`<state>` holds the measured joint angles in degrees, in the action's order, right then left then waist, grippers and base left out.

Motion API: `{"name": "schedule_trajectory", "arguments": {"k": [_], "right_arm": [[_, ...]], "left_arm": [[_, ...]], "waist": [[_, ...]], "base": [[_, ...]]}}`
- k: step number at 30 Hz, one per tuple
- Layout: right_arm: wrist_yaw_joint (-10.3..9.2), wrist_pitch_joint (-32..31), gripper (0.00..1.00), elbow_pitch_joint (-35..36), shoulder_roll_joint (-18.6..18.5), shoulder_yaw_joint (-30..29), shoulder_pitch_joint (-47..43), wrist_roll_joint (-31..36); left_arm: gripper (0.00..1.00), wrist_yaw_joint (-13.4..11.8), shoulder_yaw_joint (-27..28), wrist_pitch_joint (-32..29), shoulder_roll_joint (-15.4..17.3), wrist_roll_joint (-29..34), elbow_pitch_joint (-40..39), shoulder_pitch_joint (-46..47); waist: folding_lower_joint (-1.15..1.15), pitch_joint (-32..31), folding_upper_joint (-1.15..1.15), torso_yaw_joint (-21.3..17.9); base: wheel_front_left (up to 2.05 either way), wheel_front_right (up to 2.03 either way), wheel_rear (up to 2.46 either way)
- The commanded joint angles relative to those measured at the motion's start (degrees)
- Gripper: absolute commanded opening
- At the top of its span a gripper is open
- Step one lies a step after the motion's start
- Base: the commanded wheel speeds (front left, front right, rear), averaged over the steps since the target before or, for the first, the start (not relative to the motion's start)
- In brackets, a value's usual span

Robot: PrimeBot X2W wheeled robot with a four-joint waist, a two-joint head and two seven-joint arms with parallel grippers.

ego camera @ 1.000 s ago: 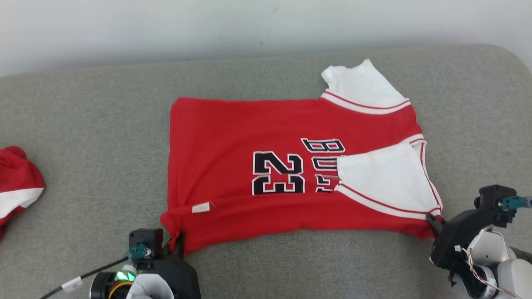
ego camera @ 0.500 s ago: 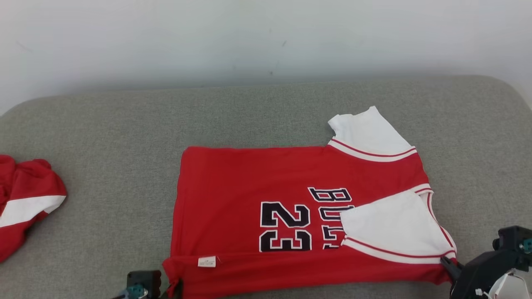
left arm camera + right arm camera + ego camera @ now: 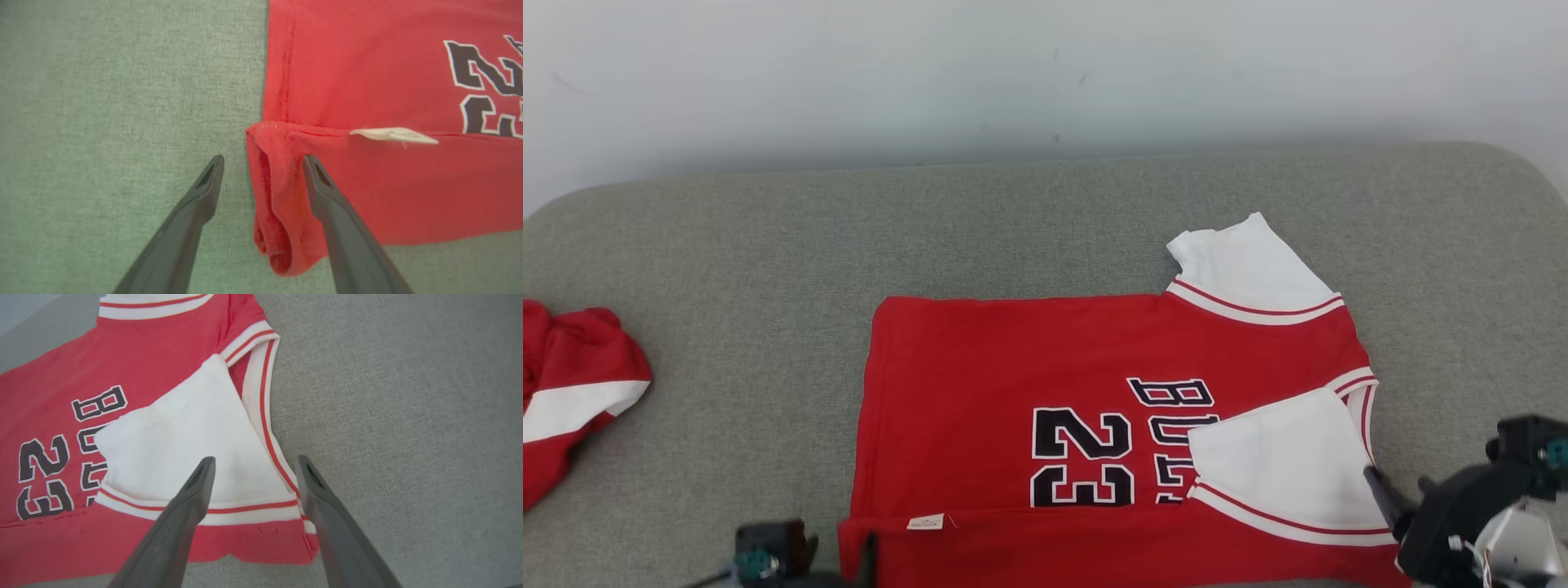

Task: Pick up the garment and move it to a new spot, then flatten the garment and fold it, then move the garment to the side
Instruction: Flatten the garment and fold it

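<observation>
Across grey upholstered cushion (image 3: 727,261), keeps red number-23 jersey (image 3: 1013,359) spread flat, near edge folded lengthwise over itself. Releases just now: spreads left gripper (image 3: 263,159) and right gripper (image 3: 255,458) wide at the two near corners, gripping nothing. Marks first fold as set, second fold pending.

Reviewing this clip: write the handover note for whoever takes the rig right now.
Left hand: open, fingers either side of the red jersey's bunched near corner.
Right hand: open over the opposite near corner, beside the folded-in white sleeve.
Done: red jersey lies flattened on the grey cushion, near edge folded over.
Left: far sleeve, remaining folds, moving it aside.
</observation>
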<state>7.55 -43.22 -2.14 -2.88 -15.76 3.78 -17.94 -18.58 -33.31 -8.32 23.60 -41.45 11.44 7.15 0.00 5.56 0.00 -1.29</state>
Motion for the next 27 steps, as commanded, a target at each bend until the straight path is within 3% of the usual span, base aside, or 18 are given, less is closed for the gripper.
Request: {"name": "schedule_trajectory", "arguments": {"k": [1,6,9,19,27], "right_arm": [[-0.13,-0.29,1.00,0.67,-0.06,0.35,1.39,0.62],[-0.13,-2.87,1.00,0.92,-2.74,2.49,8.29,2.65],[-0.13,-4.20,1.00,-0.83,-3.78,3.78,14.02,2.78],[-0.13,-5.04,1.00,-13.95,-8.30,13.63,34.71,3.43],[-0.13,-2.30,1.00,-22.74,-10.51,20.90,44.89,2.68]], "left_arm": [[1.00,0.38,0.46,-0.15,0.69,0.24,-0.58,1.87],[1.00,2.50,0.70,-2.68,2.49,1.49,-0.86,9.04],[1.00,4.13,0.92,-4.69,1.90,0.93,0.57,14.83],[1.00,9.26,0.84,-11.17,-0.10,0.23,10.92,32.81],[1.00,11.69,-0.18,-13.43,0.04,0.98,17.40,39.63]], "waist": [[0.00,0.20,0.00,-0.06],[0.00,1.62,0.00,-0.32],[0.00,3.13,0.00,-0.61],[0.00,10.31,0.00,-2.85],[0.00,14.35,0.00,-3.69]], "base": [[0.00,0.00,0.00],[0.00,0.00,0.00],[0.00,0.00,0.00],[0.00,0.00,0.00],[0.00,0.00,0.00]]}}
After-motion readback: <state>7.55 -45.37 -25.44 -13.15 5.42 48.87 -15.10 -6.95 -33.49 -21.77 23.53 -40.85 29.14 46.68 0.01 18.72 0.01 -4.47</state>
